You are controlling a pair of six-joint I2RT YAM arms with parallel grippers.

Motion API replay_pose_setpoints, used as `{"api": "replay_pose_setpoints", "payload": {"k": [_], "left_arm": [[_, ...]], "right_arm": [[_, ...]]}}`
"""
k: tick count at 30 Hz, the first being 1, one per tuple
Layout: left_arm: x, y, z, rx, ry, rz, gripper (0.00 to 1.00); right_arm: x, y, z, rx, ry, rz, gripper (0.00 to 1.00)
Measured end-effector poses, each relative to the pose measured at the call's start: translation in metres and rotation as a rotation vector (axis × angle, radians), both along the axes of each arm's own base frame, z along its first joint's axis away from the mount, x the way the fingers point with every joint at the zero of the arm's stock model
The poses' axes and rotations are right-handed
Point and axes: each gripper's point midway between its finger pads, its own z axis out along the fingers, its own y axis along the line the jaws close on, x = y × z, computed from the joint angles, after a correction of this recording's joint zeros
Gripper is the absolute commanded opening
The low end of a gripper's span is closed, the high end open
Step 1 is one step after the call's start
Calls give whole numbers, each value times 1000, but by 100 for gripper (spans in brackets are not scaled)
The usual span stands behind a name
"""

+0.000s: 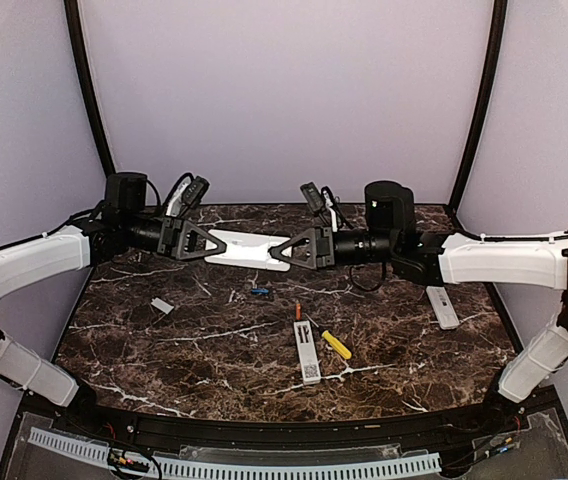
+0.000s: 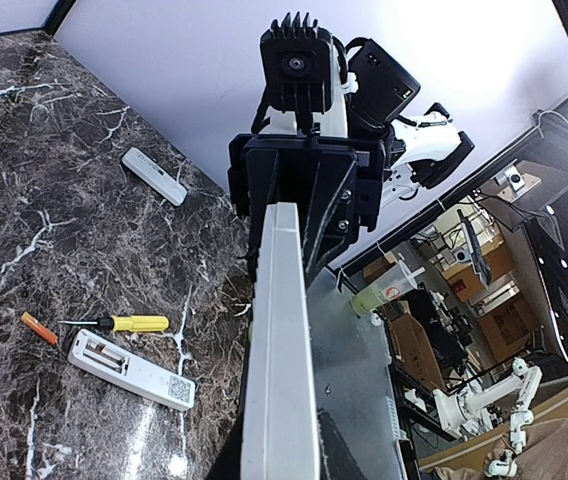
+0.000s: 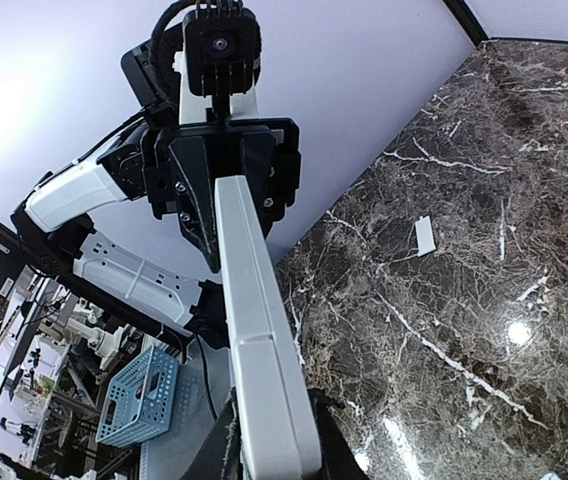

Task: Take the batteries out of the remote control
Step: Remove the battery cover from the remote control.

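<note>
The left gripper [image 1: 207, 243] and the right gripper [image 1: 282, 253] faced each other above the far half of the marble tabletop [image 1: 164, 350]. Between them they held a white remote control [image 1: 244, 248] clear of the surface. The left gripper's fingers were closed on its left end and the right gripper's fingers were clamped on its right end. Both wrist views showed the remote running lengthwise from one set of jaws to the other. Whether cells remained inside it could not be told.

A blue battery [image 1: 259, 292] lay on the tabletop near its centre, below the held remote. An orange battery [image 1: 297, 311] lay slightly nearer and to the right, just beyond the far end of a second remote [image 1: 307, 353]. That remote lay flat, pointing from the near edge to the far edge, with its battery compartment uncovered. A yellow-handled screwdriver [image 1: 332, 342] lay just beside it on the right. A third remote [image 1: 442, 306] lay near the right edge. A small white cover [image 1: 162, 306] lay toward the left edge, well apart from the rest.
</note>
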Motion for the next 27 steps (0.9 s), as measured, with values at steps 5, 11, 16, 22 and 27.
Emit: {"api": "replay_pose_setpoints", "payload": {"k": [5,11,16,22,27], "left_arm": [[3,-1,-2,11,-4,19,0],[5,-1,-4,20,0,34,0],[6,0,-6,27,5,42,0],[6,0,-7,31,6,45,0],[6,0,-8,34,-2,45,0]], "right_arm": [[6,-2,-7,-30,14,-38,31],[12,-3,-11,-46,15,-75,31],[13,-5,-13,-55,18,-87,29],[13,-7,-14,-61,19,-95,26],[13,-10,-13,-68,21,-109,23]]}}
